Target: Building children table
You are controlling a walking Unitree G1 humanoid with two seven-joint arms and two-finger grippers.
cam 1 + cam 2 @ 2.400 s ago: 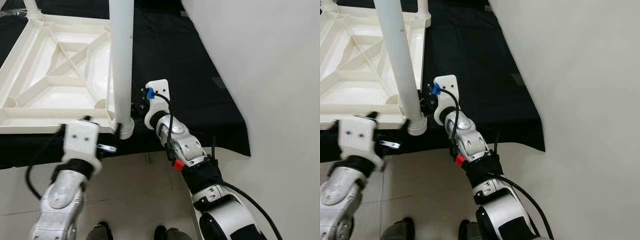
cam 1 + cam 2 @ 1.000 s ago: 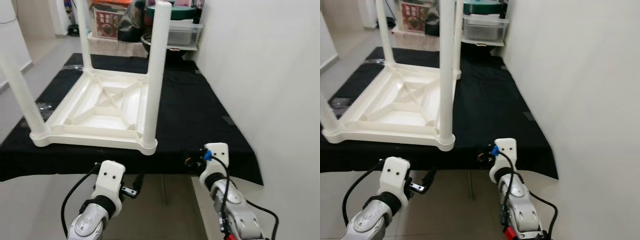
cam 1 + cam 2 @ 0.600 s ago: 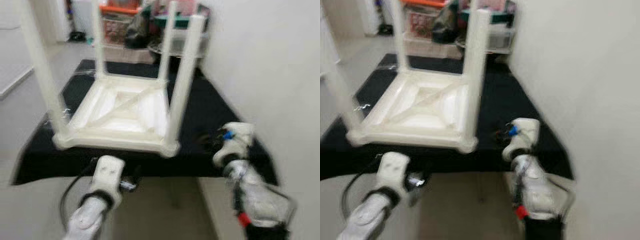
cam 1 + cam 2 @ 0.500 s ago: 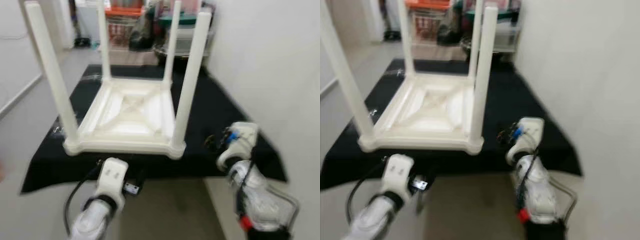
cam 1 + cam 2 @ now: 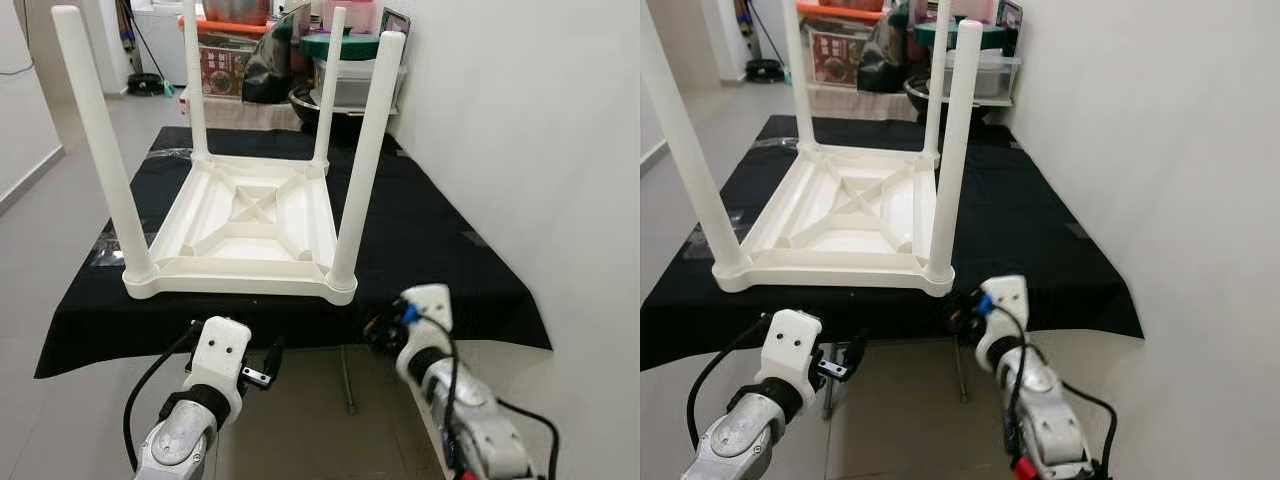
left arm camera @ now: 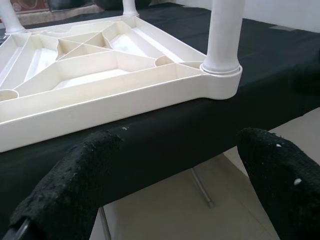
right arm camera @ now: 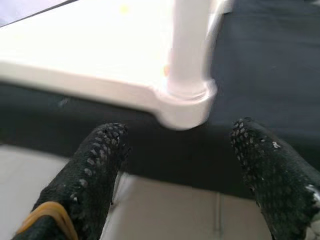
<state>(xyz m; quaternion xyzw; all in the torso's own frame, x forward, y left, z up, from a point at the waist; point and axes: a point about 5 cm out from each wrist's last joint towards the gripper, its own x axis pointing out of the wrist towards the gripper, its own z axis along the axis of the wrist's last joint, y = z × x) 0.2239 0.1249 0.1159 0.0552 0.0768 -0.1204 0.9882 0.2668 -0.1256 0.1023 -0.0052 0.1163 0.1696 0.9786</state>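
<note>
A white plastic children's table (image 5: 245, 225) lies upside down (all four legs (image 5: 366, 160) pointing up) on a black-draped worktop (image 5: 440, 250). The left gripper (image 6: 172, 192) and right gripper (image 7: 175, 172) hover just off the worktop's near edge, both spread wide and grasping nothing.

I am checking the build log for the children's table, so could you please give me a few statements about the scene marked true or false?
1. The table lies upside down with four legs pointing up. True.
2. The table rests on the bare floor. False: it rests on a black cloth over a raised surface.
3. The left gripper is open and holds nothing. True.
4. The right gripper is shut on the near right leg. False: it is open, short of that corner.
5. A white wall stands on the robot's right. True.
</note>
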